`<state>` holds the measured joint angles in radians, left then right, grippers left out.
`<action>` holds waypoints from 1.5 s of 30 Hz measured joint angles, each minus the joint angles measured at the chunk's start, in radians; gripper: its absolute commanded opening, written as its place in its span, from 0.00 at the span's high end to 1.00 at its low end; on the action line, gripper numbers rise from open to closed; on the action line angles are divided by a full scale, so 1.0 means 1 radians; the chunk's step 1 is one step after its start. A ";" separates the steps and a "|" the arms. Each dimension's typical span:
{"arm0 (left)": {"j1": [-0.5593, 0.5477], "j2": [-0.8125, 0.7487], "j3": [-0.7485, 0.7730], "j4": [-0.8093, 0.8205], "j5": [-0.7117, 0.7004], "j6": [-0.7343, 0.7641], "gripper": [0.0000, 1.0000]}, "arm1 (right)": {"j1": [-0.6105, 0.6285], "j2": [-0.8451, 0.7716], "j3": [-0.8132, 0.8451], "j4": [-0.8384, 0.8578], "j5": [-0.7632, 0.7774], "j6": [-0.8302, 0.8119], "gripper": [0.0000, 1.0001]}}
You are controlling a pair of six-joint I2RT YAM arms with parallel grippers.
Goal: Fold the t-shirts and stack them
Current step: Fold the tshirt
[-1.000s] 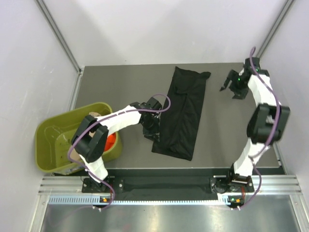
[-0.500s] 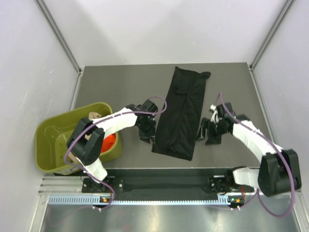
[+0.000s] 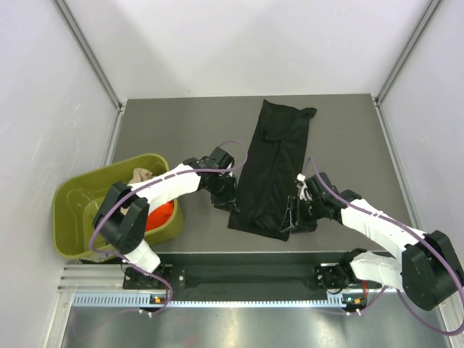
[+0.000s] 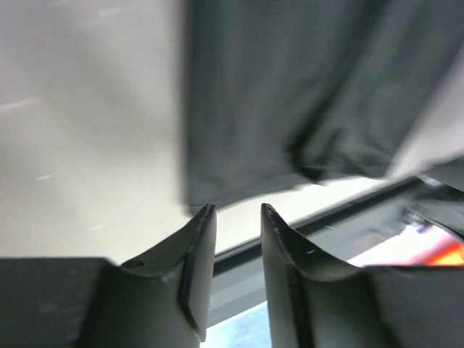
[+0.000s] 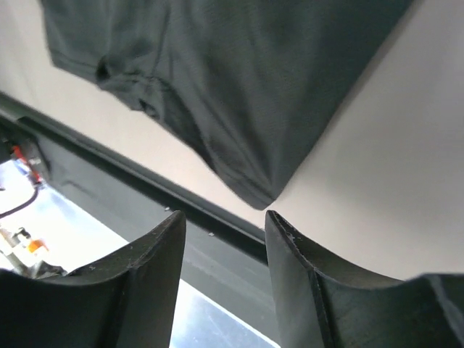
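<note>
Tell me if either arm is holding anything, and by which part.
Nothing is held. The left gripper and right gripper each sit at a near corner of the black t-shirt, jaws apart with no cloth between them.

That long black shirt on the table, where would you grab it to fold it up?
Probably by the two corners of its near end, one from each side. The black t-shirt lies flat as a long narrow strip, and those corners rest bare on the table, so low jaws could pinch them and carry them toward the far end.
</note>
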<state>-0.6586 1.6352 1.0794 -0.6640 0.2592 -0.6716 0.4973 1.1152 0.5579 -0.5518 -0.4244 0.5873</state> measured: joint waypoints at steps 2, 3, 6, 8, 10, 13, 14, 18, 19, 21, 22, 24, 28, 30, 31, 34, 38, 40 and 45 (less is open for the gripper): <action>-0.016 -0.015 0.000 0.041 0.031 -0.012 0.61 | 0.011 0.019 0.005 0.000 0.025 0.002 0.50; -0.029 -0.016 0.004 0.063 0.043 -0.017 0.60 | 0.011 0.030 0.007 -0.001 0.035 0.002 0.50; -0.080 0.014 0.039 0.093 0.055 -0.032 0.60 | 0.013 0.054 0.013 0.002 0.058 0.006 0.50; -0.120 0.060 0.079 0.105 0.058 -0.037 0.60 | 0.019 0.058 0.013 0.004 0.065 0.014 0.50; -0.150 0.108 0.115 0.111 0.055 -0.039 0.59 | 0.030 0.059 0.013 0.007 0.069 0.023 0.50; -0.185 0.164 0.148 0.113 0.037 -0.049 0.59 | 0.046 0.059 0.012 0.007 0.079 0.036 0.51; -0.193 0.176 0.151 0.111 0.030 -0.054 0.59 | 0.051 0.059 0.012 0.008 0.083 0.042 0.51; -0.206 0.202 0.162 0.091 -0.004 -0.064 0.59 | 0.070 0.068 0.012 0.016 0.093 0.054 0.54; -0.207 0.207 0.168 0.085 -0.013 -0.064 0.59 | 0.074 0.074 0.011 0.018 0.097 0.060 0.55; -0.209 0.214 0.181 0.072 -0.034 -0.064 0.59 | 0.078 0.085 0.005 0.026 0.102 0.064 0.56; -0.209 0.215 0.186 0.068 -0.045 -0.064 0.58 | 0.079 0.087 -0.002 0.032 0.106 0.068 0.57; -0.210 0.216 0.194 0.060 -0.060 -0.063 0.58 | 0.079 0.091 -0.016 0.038 0.110 0.071 0.57; -0.212 0.220 0.199 0.056 -0.066 -0.063 0.58 | 0.079 0.115 -0.037 0.049 0.103 0.078 0.58; -0.215 0.228 0.201 0.056 -0.065 -0.063 0.58 | 0.080 0.121 -0.039 0.061 0.092 0.081 0.59; -0.218 0.233 0.201 0.055 -0.064 -0.063 0.58 | 0.081 0.124 -0.040 0.067 0.087 0.086 0.59; -0.228 0.245 0.201 0.055 -0.049 -0.063 0.60 | 0.082 0.132 -0.040 0.078 0.083 0.089 0.63; -0.241 0.261 0.201 0.055 -0.025 -0.064 0.68 | 0.083 0.146 -0.040 0.094 0.080 0.093 0.75; -0.245 0.265 0.201 0.055 -0.013 -0.064 0.78 | 0.083 0.151 -0.041 0.096 0.081 0.094 0.77; -0.245 0.266 0.201 0.055 0.006 -0.064 1.00 | 0.083 0.151 -0.048 0.098 0.085 0.093 0.90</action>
<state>-0.9039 1.9015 1.2808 -0.6086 0.2657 -0.7361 0.5804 1.2663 0.5098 -0.4538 -0.3393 0.6807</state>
